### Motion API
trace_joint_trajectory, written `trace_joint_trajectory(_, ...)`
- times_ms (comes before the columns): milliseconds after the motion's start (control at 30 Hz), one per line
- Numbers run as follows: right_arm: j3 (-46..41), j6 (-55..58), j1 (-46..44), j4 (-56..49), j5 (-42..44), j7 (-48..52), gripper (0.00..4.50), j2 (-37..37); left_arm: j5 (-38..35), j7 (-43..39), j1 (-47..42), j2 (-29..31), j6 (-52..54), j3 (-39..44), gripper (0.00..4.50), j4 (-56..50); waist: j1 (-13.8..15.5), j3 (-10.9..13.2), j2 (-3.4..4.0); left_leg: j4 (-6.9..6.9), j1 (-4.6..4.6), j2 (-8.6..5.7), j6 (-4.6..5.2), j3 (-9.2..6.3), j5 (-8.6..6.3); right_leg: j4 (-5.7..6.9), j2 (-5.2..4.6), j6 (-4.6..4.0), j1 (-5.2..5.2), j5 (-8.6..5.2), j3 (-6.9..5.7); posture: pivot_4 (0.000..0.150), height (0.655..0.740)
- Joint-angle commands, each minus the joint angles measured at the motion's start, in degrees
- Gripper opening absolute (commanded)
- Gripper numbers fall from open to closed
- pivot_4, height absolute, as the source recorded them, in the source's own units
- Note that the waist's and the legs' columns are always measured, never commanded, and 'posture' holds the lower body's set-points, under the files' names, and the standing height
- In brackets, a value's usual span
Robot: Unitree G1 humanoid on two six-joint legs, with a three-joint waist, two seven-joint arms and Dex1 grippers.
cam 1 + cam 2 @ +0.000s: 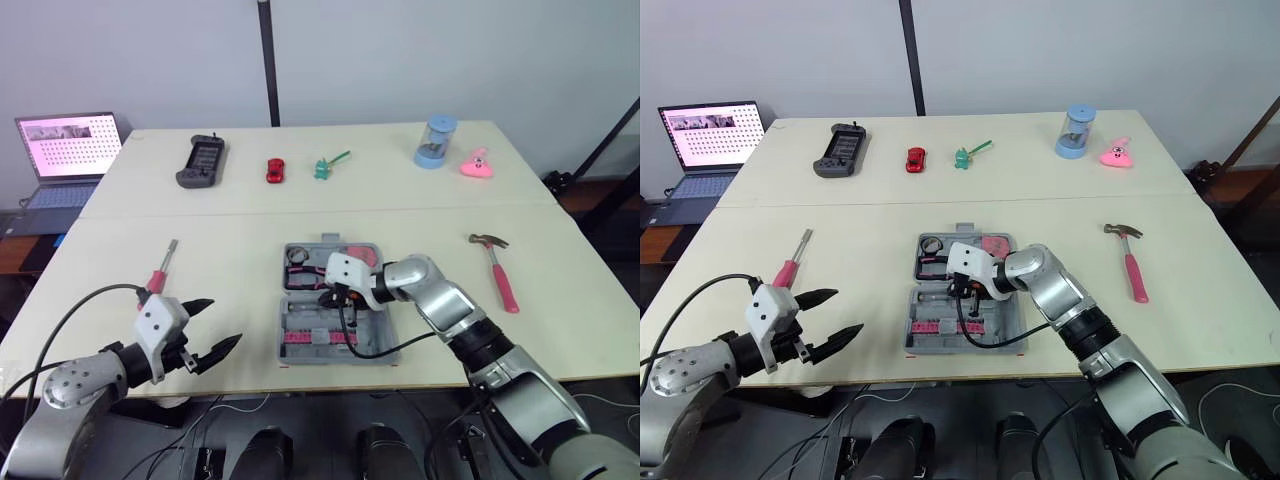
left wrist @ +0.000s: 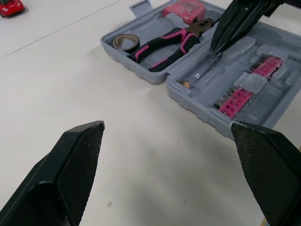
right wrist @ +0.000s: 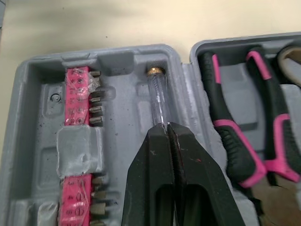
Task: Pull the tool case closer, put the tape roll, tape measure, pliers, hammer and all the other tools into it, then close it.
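clear tester screwdriver [image 3: 156,101] in its slot of open tool case [image 3: 117,94], end pinched in right gripper [image 3: 168,127] | step: seating tools | next: let go, fetch hammer [image 1: 497,268] off to its right | left gripper [image 1: 225,321] spread wide, empty, pink screwdriver [image 1: 160,270] just ahead

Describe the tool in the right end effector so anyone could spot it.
Find the open grey case. In its half with pink bit strips lies a clear screwdriver with a brass cap, pinched by the right end effector; the neighbouring pliers are black-and-pink.
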Motion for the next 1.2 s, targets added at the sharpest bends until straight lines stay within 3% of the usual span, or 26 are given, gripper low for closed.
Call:
trace_joint_trajectory(33, 0.4, -2.1, -0.5, 2.9, -1.4, -0.1, 0.09, 0.7, 0.2, -0.4, -0.1, 0.8, -0.9, 0.6, 4.5, -0.6, 0.0, 0.0, 0.0, 0.0, 0.0, 0.0, 0.0, 0.0, 0.0, 0.0, 0.0, 0.0, 0.0, 0.0, 0.0, 0.15, 0.6753)
trace_joint_trajectory(167, 3.5, -6.3, 0.4, 8.7, -6.4, -1.6, 0.09, 0.4, 0.5, -0.6, 0.0, 0.9, -1.1, 0.5, 4.5, -0.2, 0.0, 0.0, 0.01, 0.0, 0.08, -0.02, 0.0, 0.01, 0.0, 0.0, 0.0, 0.0, 0.07, 0.0, 0.0, 0.15, 0.6753)
trace_joint_trajectory(367, -1.7, -2.8, 0.0, 5.8, -2.1, -0.6, 0.09, 1.6, 0.7, -0.6, 0.0, 0.9, -1.2, 0.3, 4.5, 0.0, 0.0, 0.0, 0.0, -0.01, 0.43, 0.01, 0.01, 0.0, 0.0, 0.03, 0.05, -0.01, 0.39, 0.0, 0.0, 0.15, 0.6753)
trace_joint_trajectory(500, -7.2, -7.8, 1.1, 2.1, 2.9, -0.6, 0.09, 1.6, 0.5, -0.5, 0.1, 0.6, -1.3, 0.5, 4.5, 0.1, 0.2, 0.0, 0.0, -0.01, 0.37, 0.0, 0.01, 0.0, -0.01, 0.04, 0.03, -0.01, 0.32, 0.0, 0.01, 0.15, 0.6753)
trace_joint_trajectory(667, -15.8, -9.0, 1.5, 1.4, 7.9, -0.3, 0.09, -2.4, -0.4, -0.6, 1.0, 0.4, -1.3, 2.0, 4.5, 2.0, 0.2, 0.0, 0.03, -0.01, 0.31, 0.0, 0.01, 0.02, 0.0, 0.05, 0.02, 0.0, 0.26, 0.0, 0.03, 0.15, 0.6753)
trace_joint_trajectory(767, -21.6, -7.6, 3.4, 0.6, 12.2, 0.8, 0.93, -5.8, 1.1, 1.9, 1.6, -0.5, -2.4, 3.2, 4.5, 4.9, 0.2, 0.0, 0.03, -0.01, 0.31, 0.0, 0.01, 0.03, -0.01, 0.04, 0.01, -0.01, 0.27, 0.0, 0.03, 0.15, 0.6753)
trace_joint_trajectory(1000, -34.4, -12.1, 14.3, 2.1, 18.6, 3.9, 4.46, -16.0, 1.1, 3.3, 6.3, -6.2, -15.1, 9.4, 4.5, 15.9, 0.2, 0.0, 0.03, -0.01, 0.3, 0.0, 0.09, 0.13, -0.05, -0.05, -0.06, 0.0, 0.33, -0.01, 0.04, 0.15, 0.6753)
trace_joint_trajectory(1200, -47.9, -12.5, 29.8, -2.6, 23.9, -1.9, 4.46, -17.5, -1.5, 3.7, 9.9, -8.2, -23.9, 18.1, 4.5, 26.8, 0.4, 0.0, 0.02, -0.02, 0.29, 0.09, 0.12, 0.14, -0.07, -0.05, -0.05, -0.02, 0.31, -0.02, 0.04, 0.15, 0.6753)
